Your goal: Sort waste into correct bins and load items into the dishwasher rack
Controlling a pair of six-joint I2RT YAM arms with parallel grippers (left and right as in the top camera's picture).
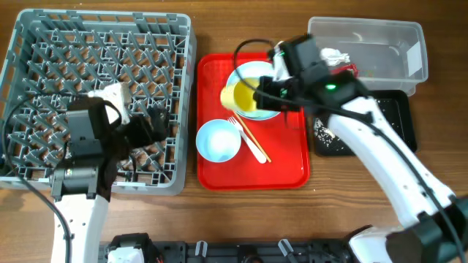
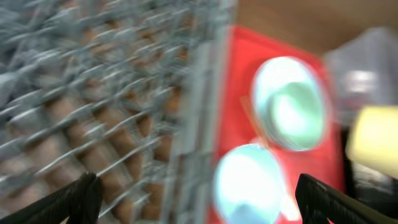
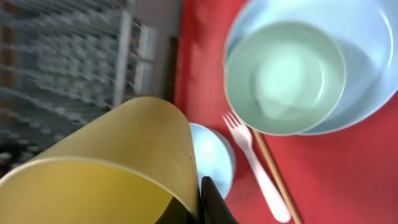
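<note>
The yellow cup (image 3: 106, 165) is clamped by its wall in your right gripper (image 3: 198, 199), held off the red tray (image 1: 289, 164). Beyond the fingers, the green bowl (image 3: 285, 78) rests in the plate (image 3: 373, 81), with the fork (image 3: 255, 162), chopsticks (image 3: 277, 171) and blue saucer-bowl (image 3: 214, 155) closer in. Your left gripper (image 2: 196, 196) hangs over the dishwasher rack (image 1: 44, 44), near the edge that faces the tray, with its jaws spread wide and holding nothing.
</note>
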